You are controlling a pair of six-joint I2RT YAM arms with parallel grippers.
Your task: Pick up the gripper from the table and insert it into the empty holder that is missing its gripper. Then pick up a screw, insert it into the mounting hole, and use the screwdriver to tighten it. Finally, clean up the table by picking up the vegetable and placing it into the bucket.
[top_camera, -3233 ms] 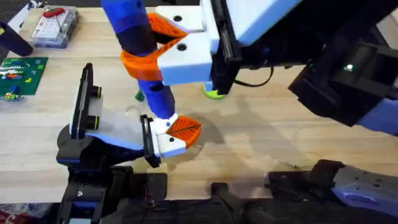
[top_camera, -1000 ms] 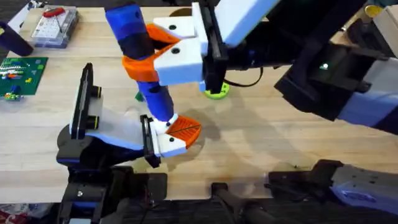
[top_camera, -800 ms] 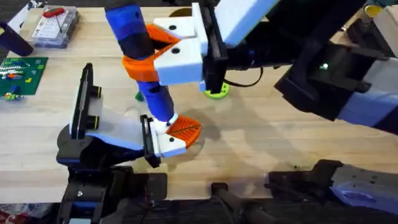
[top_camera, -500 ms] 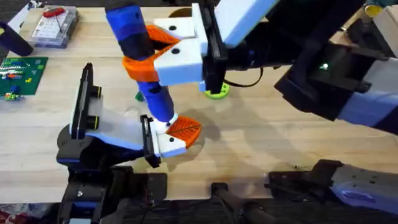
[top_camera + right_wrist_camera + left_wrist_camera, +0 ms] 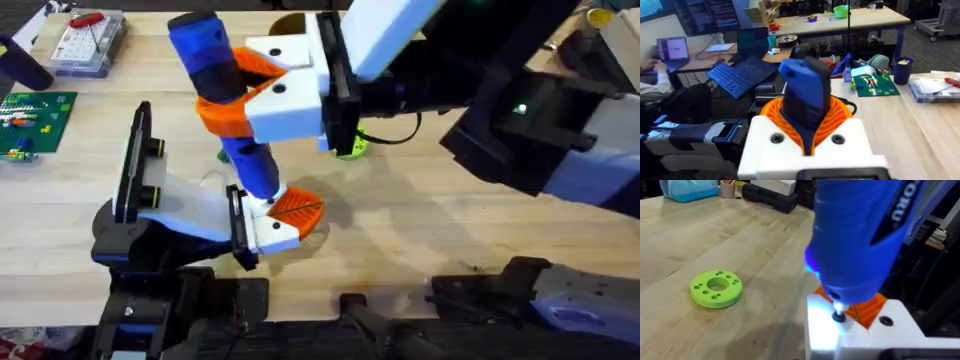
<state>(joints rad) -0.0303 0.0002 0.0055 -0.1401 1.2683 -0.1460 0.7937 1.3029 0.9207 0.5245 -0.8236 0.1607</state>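
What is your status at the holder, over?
Right pincer shut on screwdriver, held upright. Tip on holder top, beside orange gripper. Lime ring disc lies apart on table.

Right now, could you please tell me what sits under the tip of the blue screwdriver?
The screwdriver tip meets a hole in the white holder, with the orange gripper just behind. Whether a screw sits in that hole is hidden.

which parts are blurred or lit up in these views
Left wrist: the screwdriver looms close and soft, a blue-white glow at its tip on the holder; the green disc is sharp. Overhead: the right arm is large and blurred.
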